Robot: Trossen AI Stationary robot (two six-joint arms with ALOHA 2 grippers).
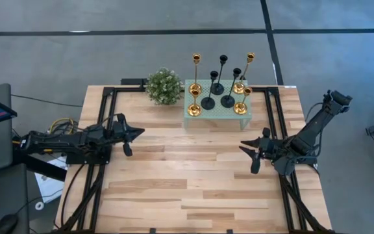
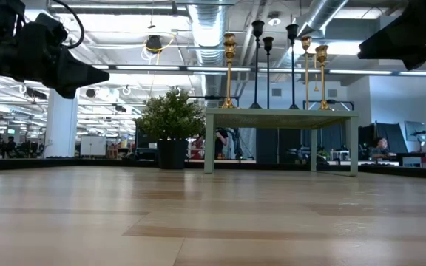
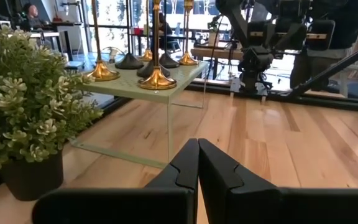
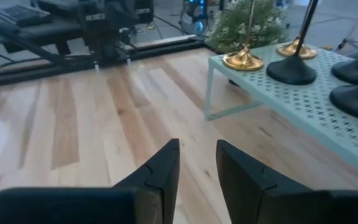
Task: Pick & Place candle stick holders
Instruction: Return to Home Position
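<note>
Several candle stick holders point(image 1: 217, 88), some shiny gold point(image 1: 194, 109) and some matte black point(image 1: 228, 101), stand upright on their round bases on a mint green perforated stand point(image 1: 200, 117) at the table's far middle. The gold and black bases also show in the left wrist view point(image 3: 156, 78) and the right wrist view point(image 4: 291, 70). My left gripper point(image 1: 137, 132) point(image 3: 197, 146) hovers shut over the table's left side, pointing toward the right. My right gripper point(image 1: 245, 147) point(image 4: 197, 149) hovers over the right side, slightly open with nothing between its fingers.
A round green bushy plant in a dark pot point(image 1: 163, 86) stands just left of the stand. The bare wooden tabletop point(image 1: 187, 175) stretches between the two arms and toward the near edge. Black frame rails point(image 1: 102, 104) run along the table's sides.
</note>
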